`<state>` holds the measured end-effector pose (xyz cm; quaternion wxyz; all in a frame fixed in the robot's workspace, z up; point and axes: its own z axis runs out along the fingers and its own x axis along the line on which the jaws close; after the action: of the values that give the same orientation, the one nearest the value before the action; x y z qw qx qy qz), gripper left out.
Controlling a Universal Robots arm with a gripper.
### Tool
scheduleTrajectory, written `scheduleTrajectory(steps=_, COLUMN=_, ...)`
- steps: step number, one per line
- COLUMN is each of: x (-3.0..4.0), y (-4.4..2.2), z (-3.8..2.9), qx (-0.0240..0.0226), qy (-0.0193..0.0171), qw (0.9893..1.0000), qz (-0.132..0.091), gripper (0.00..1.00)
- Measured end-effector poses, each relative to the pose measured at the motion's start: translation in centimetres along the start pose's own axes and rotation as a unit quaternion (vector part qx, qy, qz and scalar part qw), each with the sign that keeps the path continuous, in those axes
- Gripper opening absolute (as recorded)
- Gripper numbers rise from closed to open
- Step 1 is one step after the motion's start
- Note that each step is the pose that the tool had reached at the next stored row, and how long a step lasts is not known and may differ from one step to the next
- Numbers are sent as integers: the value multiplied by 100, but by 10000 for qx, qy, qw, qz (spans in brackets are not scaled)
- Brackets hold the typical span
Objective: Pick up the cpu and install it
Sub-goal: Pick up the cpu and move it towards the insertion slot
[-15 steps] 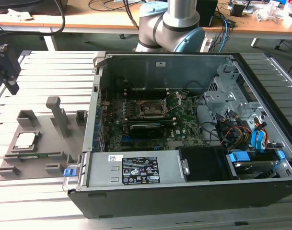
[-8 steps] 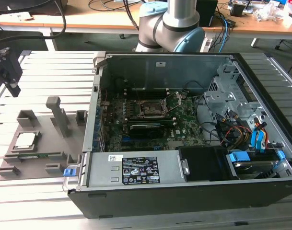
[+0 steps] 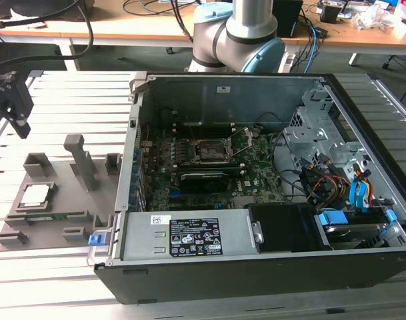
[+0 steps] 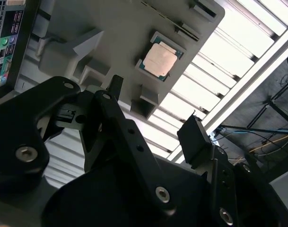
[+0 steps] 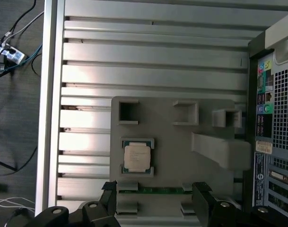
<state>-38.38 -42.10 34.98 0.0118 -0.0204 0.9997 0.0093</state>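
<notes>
Jaws stand wide apart with nothing between them; my gripper [image 5: 155, 187] hangs over the grey holder [image 5: 181, 123] without touching it. The cpu [image 5: 137, 157] lies flat in its recess on that holder, near my fingertips [image 5: 111, 194] in both wrist views. In the exterior view it sits at the left, halfway down, well apart from the socket [image 3: 208, 151] inside the open computer case [image 3: 256, 273] at mid-frame. I judge the task barely begun: the pick-up is not yet made, and the installing is all left.

Hand [image 5: 155, 190] hovers, pointing down, fingers [image 5: 202, 195] apart, empty.
</notes>
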Motion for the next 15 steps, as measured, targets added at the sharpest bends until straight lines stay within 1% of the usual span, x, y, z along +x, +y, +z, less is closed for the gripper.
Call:
scheduleTrajectory(steps=8, x=2, y=-2, z=89, qx=0, qy=0, qw=10000, qz=0, gripper=74)
scheduleTrajectory(steps=9, x=3, y=-2, z=112, qx=0, qy=0, qw=10000, qz=0, gripper=74)
scheduleTrajectory(steps=12, x=3, y=-3, z=138, qx=0, qy=0, qw=10000, qz=0, gripper=74)
scheduleTrajectory(steps=15, x=4, y=-4, z=191, qx=0, qy=0, qw=10000, qz=0, gripper=74)
